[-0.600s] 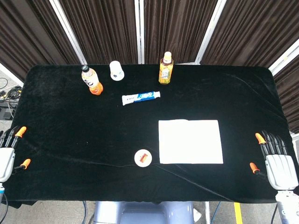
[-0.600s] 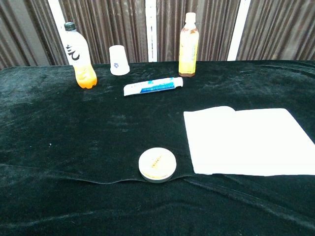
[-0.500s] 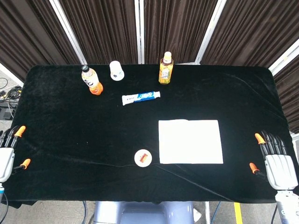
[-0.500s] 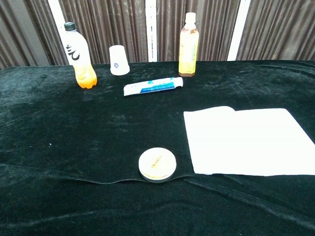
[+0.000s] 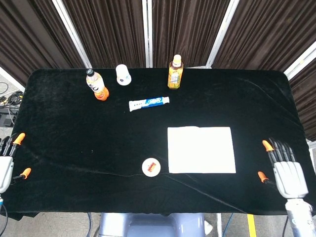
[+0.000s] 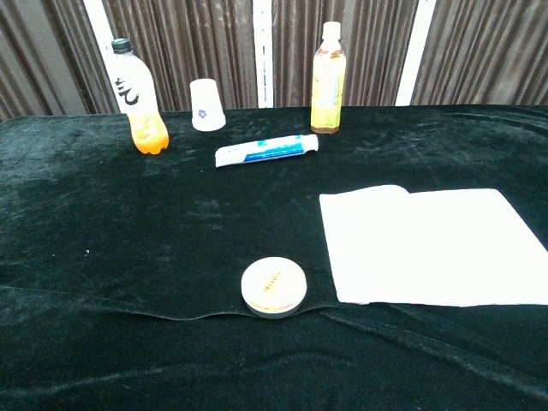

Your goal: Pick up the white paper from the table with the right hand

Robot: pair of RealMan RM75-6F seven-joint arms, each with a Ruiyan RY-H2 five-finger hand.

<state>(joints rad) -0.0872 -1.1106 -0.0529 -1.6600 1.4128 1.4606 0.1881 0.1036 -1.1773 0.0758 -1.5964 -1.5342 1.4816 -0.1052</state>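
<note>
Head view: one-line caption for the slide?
White paper lies flat on the black table; open right robot hand waits at its right edge.

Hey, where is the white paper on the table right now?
In the head view the white paper lies flat on the table's near right part, just right of the small round tin, untouched and left of the right hand.
</note>
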